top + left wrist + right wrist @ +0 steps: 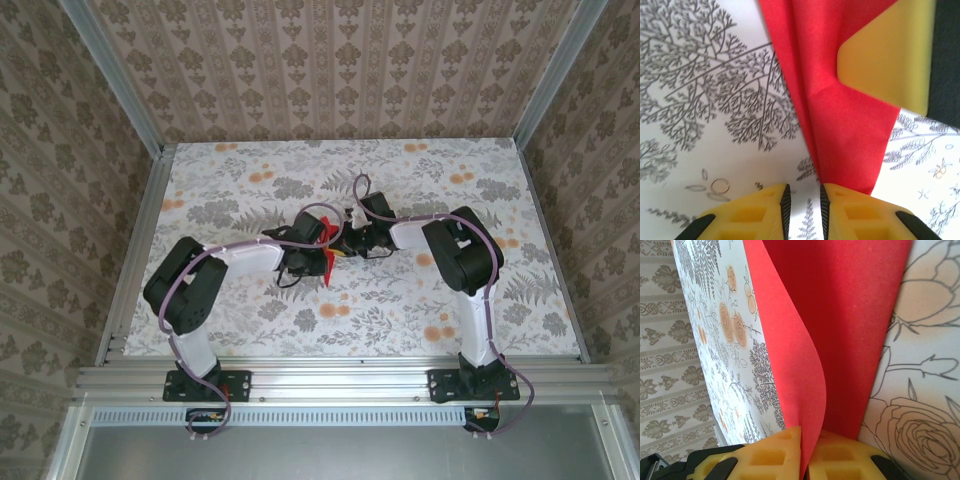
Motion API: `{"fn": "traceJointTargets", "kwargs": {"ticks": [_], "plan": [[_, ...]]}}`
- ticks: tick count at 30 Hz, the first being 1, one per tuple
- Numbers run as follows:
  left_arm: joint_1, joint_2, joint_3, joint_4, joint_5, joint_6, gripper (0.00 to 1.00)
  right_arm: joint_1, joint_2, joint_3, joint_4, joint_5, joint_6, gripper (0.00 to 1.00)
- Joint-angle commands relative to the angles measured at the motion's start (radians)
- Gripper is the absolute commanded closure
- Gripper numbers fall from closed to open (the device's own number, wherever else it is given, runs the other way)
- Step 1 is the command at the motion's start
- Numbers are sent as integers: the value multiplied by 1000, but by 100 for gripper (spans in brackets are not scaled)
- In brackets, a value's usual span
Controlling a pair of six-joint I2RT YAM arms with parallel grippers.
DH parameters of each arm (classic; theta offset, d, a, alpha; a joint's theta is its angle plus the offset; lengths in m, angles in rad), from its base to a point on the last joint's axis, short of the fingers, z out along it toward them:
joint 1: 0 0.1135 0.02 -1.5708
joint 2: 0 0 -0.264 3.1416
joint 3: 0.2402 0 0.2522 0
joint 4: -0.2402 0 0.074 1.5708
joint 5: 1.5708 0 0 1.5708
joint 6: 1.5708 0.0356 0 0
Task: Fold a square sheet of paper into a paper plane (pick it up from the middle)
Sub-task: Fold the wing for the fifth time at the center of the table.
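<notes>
The red sheet of paper [327,264] is folded lengthwise and stands partly off the table between my two grippers at the table's middle. My right gripper [805,442] is shut on a curved flap of the paper [840,315], which rises away from its fingers. My left gripper [803,195] stands open by a narrow gap with only tablecloth showing between its pads. The creased paper [840,115] starts just above and right of that gap, by the right pad. A yellow finger of the right gripper [887,55] lies against the paper at the upper right of the left wrist view.
The floral tablecloth [240,180] covers the table, with patterned walls on three sides and a metal rail [330,380] along the near edge. Both arms reach inward, their wrists close together at the centre.
</notes>
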Motion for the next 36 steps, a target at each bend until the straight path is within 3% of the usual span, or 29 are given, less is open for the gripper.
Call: {"fn": "traceJointTargets", "kwargs": {"ticks": [1, 8, 15, 21, 30, 36], "plan": [[32, -73, -57, 43, 90, -16, 71, -9, -2, -19, -58, 47, -7, 90], [103, -88, -150, 263, 284, -93, 65, -10, 18, -19, -57, 41, -10, 90], [107, -28, -135, 293, 331, -97, 65, -11, 32, -16, -56, 36, -8, 89], [105, -17, -135, 298, 356, -91, 71, -13, 40, -13, -59, 35, -5, 89], [56, -72, -173, 222, 264, -17, 63, -13, 42, -14, -61, 47, 14, 86], [-11, -87, -153, 136, 140, 6, 67, -14, 43, -22, -50, 63, 41, 86]]}}
